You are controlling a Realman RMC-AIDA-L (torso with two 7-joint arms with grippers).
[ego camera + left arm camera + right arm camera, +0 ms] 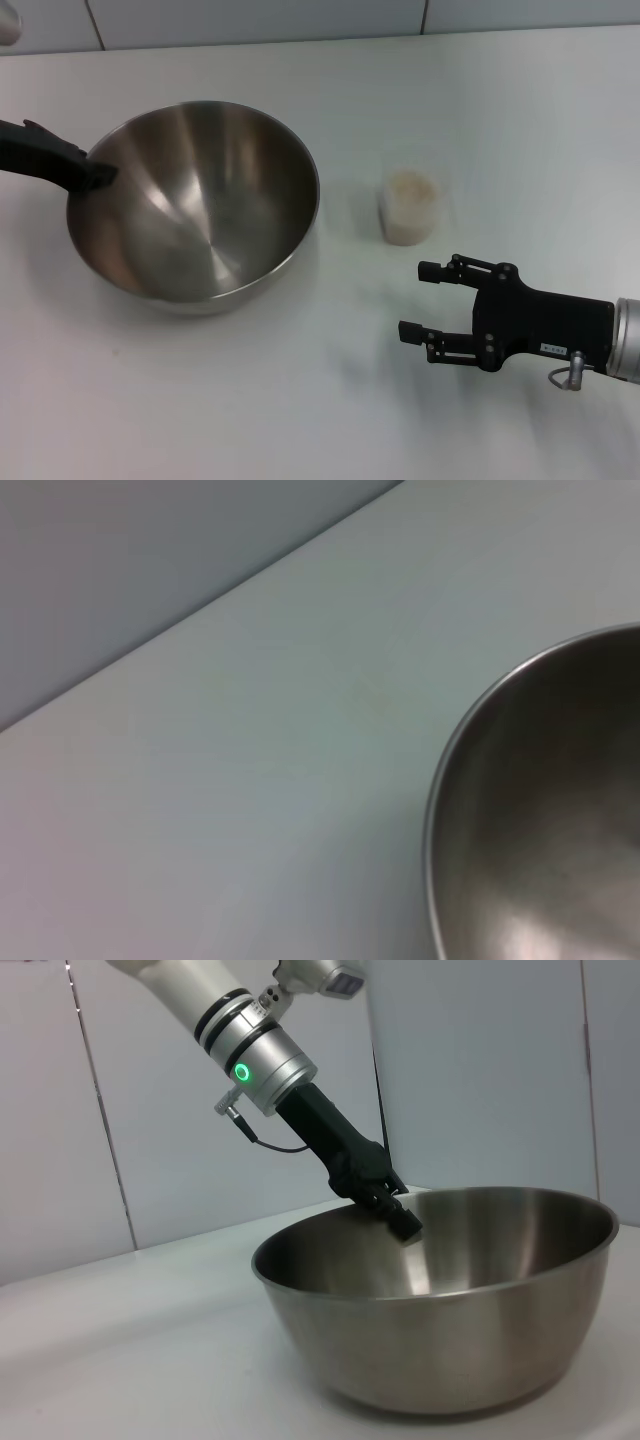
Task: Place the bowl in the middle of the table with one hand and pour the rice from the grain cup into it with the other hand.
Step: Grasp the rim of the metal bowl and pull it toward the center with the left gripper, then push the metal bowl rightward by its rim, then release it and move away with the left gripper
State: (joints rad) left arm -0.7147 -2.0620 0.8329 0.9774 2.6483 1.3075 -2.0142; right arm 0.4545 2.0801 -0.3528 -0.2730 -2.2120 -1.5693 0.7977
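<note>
I see my left gripper's fingers [100, 174] closing on the left rim of the bowl [195, 205], which sits on the counter [300, 400] toward its left edge. My right gripper [425, 300] hovers near the right edge, fingers spread open and holding nothing. The grain cup [408, 207] with rice [408, 190] stands between bowl and right gripper.

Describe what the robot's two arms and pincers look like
Both pincers are matte black with two slim parallel fingers. The right pincer has a small white label and a metal plug on a silver-white wrist. The left pincer has a silver cylindrical wrist with a glowing green ring and a thin black cable.
</note>
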